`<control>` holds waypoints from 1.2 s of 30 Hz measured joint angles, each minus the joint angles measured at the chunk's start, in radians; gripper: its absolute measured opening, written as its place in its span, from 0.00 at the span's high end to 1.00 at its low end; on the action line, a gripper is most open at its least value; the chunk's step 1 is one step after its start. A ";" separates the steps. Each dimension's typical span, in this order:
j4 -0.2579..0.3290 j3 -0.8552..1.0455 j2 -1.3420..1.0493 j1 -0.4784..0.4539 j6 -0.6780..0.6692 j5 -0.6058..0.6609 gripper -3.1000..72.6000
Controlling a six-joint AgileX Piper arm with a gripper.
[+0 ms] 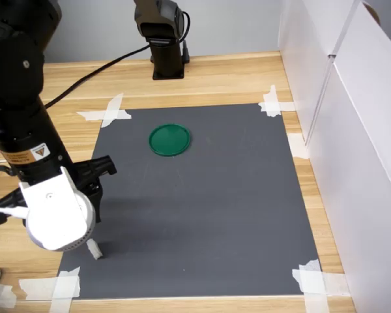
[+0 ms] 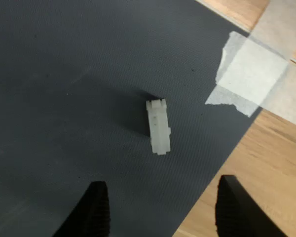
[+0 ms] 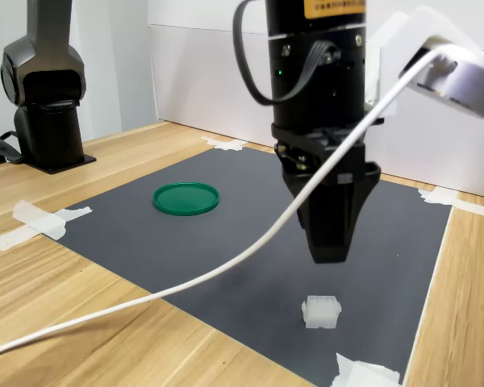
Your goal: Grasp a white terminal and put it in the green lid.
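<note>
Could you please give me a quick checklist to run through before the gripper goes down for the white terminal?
1. Gripper open: ok, both fingertips apart in the wrist view.
2. White terminal free on the grey mat, nothing touching it: ok.
3. Terminal centred between the fingertips: not ok, it lies ahead of them.
4. Gripper above the terminal, not touching: ok in the second exterior view.
5. Green lid empty: ok.
6. Path to the lid clear: ok.
</note>
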 joint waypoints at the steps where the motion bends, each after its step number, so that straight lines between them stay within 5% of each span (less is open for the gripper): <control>1: -0.001 0.000 0.004 0.000 -0.009 0.000 0.24; 36: 0.039 0.000 0.117 0.000 -0.127 -0.069 0.24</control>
